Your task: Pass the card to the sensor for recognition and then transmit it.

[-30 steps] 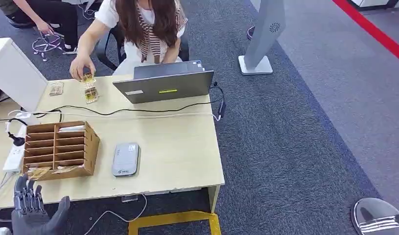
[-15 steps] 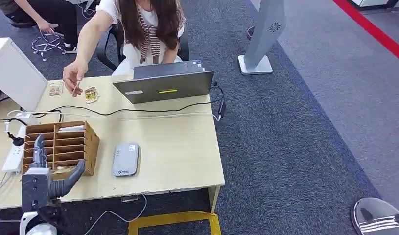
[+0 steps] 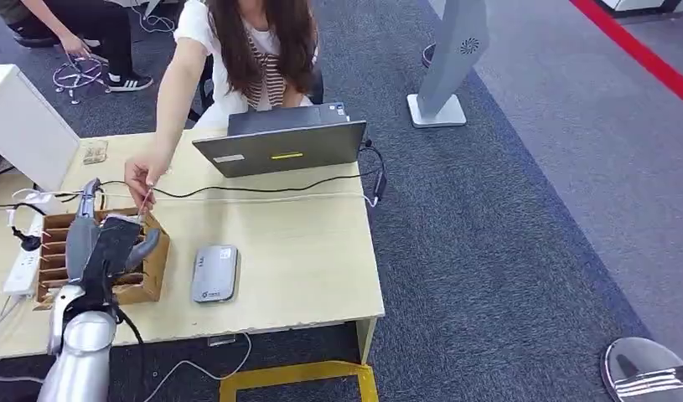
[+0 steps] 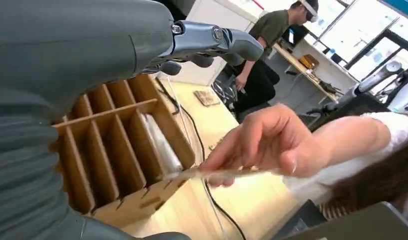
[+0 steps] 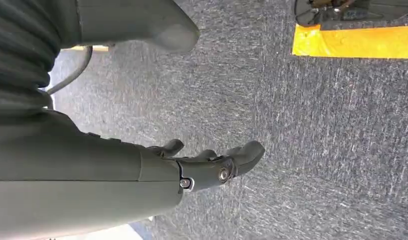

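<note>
A person's hand [image 3: 140, 178] reaches across the desk and pinches a thin card [image 4: 212, 173], seen edge-on, just above the far corner of the wooden slotted organizer [image 3: 153, 268]. My left hand [image 3: 103, 243] is raised over that organizer with its fingers [image 4: 212, 40] stretched toward the card, holding nothing and a short way from it. The grey card sensor [image 3: 214, 272] lies flat on the desk to the right of the organizer. My right hand [image 5: 212, 165] hangs over the carpet, fingers apart and empty.
An open grey laptop [image 3: 279, 146] stands at the desk's far side, with a black and a white cable running across in front of it. Another card [image 3: 95, 152] lies far left beside a white box [image 3: 23, 126]. A power strip [image 3: 23, 268] lies left of the organizer.
My left hand has risen from below the desk's front edge to above the organizer. The person has lifted a card from the far side and brought it toward my left hand.
</note>
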Available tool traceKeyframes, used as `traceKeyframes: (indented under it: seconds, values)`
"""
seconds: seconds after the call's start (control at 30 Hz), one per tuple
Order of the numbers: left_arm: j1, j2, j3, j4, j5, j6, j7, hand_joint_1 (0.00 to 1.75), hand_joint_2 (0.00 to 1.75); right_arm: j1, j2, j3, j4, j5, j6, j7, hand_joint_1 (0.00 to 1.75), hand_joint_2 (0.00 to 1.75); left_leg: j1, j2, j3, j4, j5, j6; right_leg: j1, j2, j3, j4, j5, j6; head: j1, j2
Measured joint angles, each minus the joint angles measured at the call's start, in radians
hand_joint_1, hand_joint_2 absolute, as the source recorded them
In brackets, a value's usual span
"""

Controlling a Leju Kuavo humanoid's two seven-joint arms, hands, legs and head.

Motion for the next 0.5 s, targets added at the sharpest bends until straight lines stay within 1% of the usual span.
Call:
traceKeyframes:
  seconds: [0.13, 0.23, 0.5]
  values:
    - [-0.083, 0.019, -0.023, 0.083, -0.09, 0.017, 0.051, 0.0, 1.75, -0.002, 0.0, 0.015, 0.0, 0.024, 0.008, 0.009, 0.0, 1.75, 0.0, 0.0, 0.0, 0.0, 0.0, 0.0, 0.0, 0.0, 0.0, 0.0, 0.0, 0.0, 0.0, 0.0]
    - [-0.118, 0.022, -0.024, 0.098, -0.152, 0.025, 0.084, 0.0, 1.75, -0.002, 0.0, 0.021, 0.0, 0.041, 0.014, 0.012, 0.0, 1.75, 0.0, 0.0, 0.0, 0.0, 0.0, 0.0, 0.0, 0.001, 0.0, 0.0, 0.0, 0.0, 0.0, 0.0]
    - [-0.281, 0.05, -0.062, 0.246, -0.327, 0.049, 0.183, 0.0, 1.75, -0.006, 0.0, 0.049, 0.001, 0.09, 0.03, 0.03, 0.0, 1.75, 0.0, 0.0, 0.0, 0.0, 0.0, 0.0, 0.0, 0.0, 0.0, 0.0, 0.0, 0.0, 0.0, 0.0]
